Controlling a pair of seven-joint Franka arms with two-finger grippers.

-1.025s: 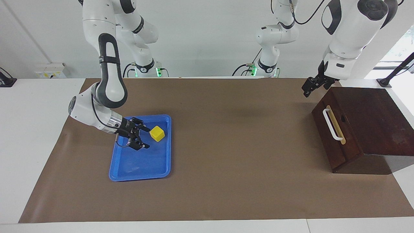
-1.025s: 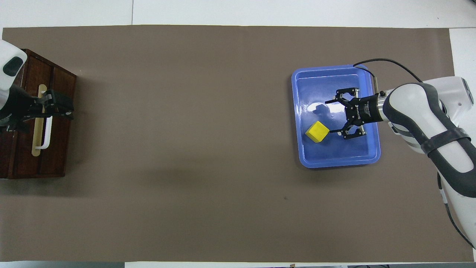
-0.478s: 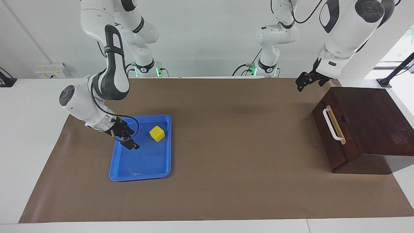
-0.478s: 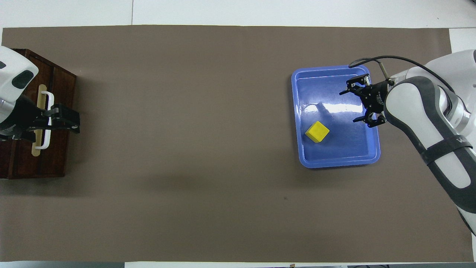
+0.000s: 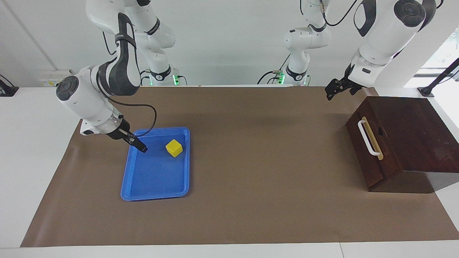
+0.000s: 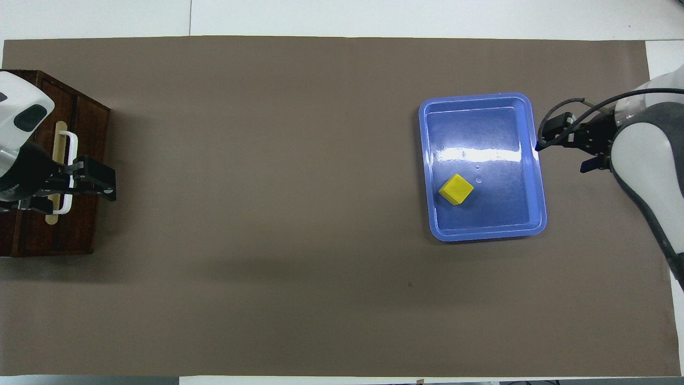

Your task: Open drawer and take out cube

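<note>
- While both arms hang above it, the tabletop [image 5: 251, 200] lies under a brown sheet [image 6: 267, 214] that carries everything.
- At the left arm's end of the tabletop stands the dark wooden box [image 5: 412, 139]; its drawer [image 5: 373, 150] is pushed in, the dark front flush with the box and the white bar handle [image 5: 366, 138] facing the middle of the tabletop.
- Toward the right arm's end lies the blue tray [image 5: 143, 186], flat on the sheet and well apart from the box.
- Up in the air beside the box's corner that lies nearer to the robots, the left pincer [image 5: 331, 91] is released and grasps nothing; in the overhead view it covers the handle, but the facing view shows it clear of the box.
- Over the tray's edge at the right arm's end, the right pincer [image 5: 139, 145] points down toward the tray, released and empty, apart from the cube.
- Inside the tray rests the yellow cube [image 5: 174, 148], in the half nearer to the robots, touched by nothing.
</note>
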